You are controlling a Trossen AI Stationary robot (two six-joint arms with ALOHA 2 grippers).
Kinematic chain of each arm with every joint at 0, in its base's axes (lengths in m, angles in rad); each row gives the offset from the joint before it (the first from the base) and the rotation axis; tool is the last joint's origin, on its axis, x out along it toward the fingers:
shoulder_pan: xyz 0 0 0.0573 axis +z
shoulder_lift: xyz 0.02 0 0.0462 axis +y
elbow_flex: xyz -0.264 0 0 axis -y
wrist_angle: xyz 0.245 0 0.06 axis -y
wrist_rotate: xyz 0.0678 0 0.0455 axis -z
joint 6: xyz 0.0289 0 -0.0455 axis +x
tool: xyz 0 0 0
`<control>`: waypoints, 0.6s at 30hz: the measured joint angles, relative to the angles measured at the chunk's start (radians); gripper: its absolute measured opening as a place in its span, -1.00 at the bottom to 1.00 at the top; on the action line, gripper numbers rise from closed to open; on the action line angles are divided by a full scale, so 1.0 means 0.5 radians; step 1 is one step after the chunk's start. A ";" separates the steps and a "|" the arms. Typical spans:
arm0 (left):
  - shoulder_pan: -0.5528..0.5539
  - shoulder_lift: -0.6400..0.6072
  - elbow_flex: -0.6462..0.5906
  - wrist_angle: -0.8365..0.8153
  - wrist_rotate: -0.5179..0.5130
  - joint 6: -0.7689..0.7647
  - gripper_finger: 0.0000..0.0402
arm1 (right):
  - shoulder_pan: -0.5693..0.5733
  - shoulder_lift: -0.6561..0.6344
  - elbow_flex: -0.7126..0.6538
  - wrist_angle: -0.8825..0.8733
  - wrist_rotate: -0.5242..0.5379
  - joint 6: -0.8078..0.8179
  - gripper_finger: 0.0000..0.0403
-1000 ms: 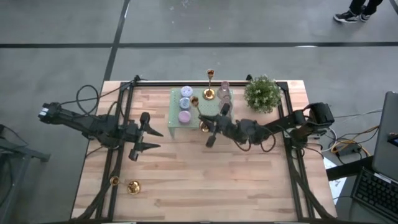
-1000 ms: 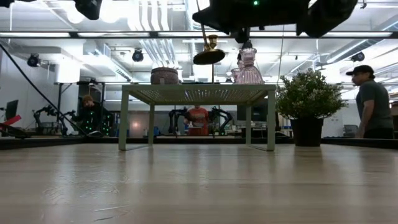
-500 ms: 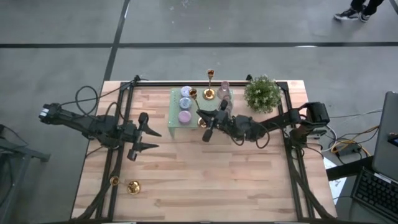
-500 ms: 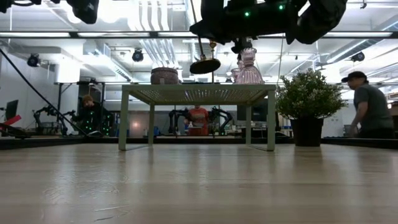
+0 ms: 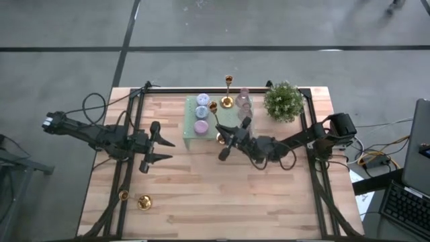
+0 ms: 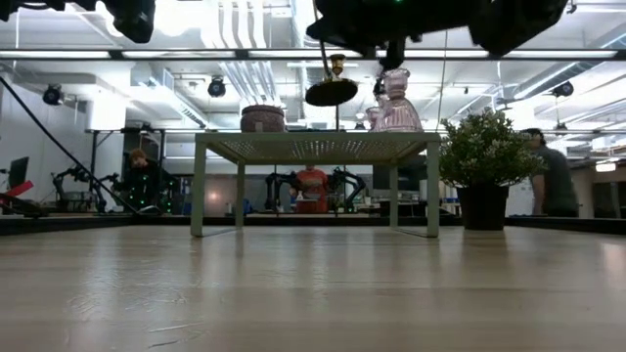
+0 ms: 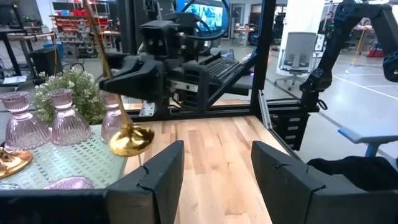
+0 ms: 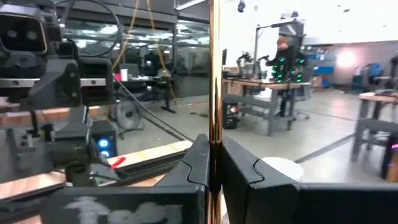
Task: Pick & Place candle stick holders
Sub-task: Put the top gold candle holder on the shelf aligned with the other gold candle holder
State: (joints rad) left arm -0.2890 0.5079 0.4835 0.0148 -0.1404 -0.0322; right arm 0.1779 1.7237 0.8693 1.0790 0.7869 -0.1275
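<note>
My right gripper [image 5: 224, 139] is shut on a tall gold candle stick holder [image 5: 216, 121], held over the near right part of the green mesh stand [image 5: 191, 134]. The holder's flared base [image 6: 331, 93] hangs just above the stand's top. A second gold holder [image 5: 228, 101] stands by its base on the stand's far side. A third gold holder [image 5: 143, 202] stands on the table near the near left corner. My left gripper [image 5: 170, 150] is open and empty, left of the stand. My right gripper pinches the holder's slim stem [image 8: 213, 124] between its two fingers [image 8: 196, 165], above the flared base [image 7: 132, 140]. The fingers come level from the table's right and lie across the stem. The holder hangs clear of the stand, base down and tilted, its top leaning toward the far edge.
Three squat lilac and blue candles [image 5: 200, 112] sit on the stand's left part, and pink glass holders [image 5: 243, 101] on its far right. A potted plant [image 5: 283, 101] stands at the far right. Bare wood lies near of the stand.
My right gripper, still shut on the holder, has dipped a little toward the stand top and toward the far edge, then come back up and toward the near edge. The holder has stayed clear of the stand throughout.
</note>
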 joint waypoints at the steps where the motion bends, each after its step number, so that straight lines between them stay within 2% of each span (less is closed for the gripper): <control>1: 0.000 -0.001 0.000 0.001 0.000 0.000 -0.04 | 0.013 0.000 0.013 0.000 0.033 -0.039 -0.94; 7: 0.000 -0.001 0.000 0.001 0.000 -0.006 -0.04 | 0.042 0.000 0.084 -0.024 0.059 -0.138 -0.94; 18: 0.000 0.010 0.000 0.000 0.000 -0.050 -0.04 | 0.017 0.003 0.057 -0.051 0.003 -0.361 -0.94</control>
State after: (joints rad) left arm -0.2890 0.5128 0.4835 0.0148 -0.1402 -0.0574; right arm 0.1863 1.7252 0.8980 1.0534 0.7882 -0.3081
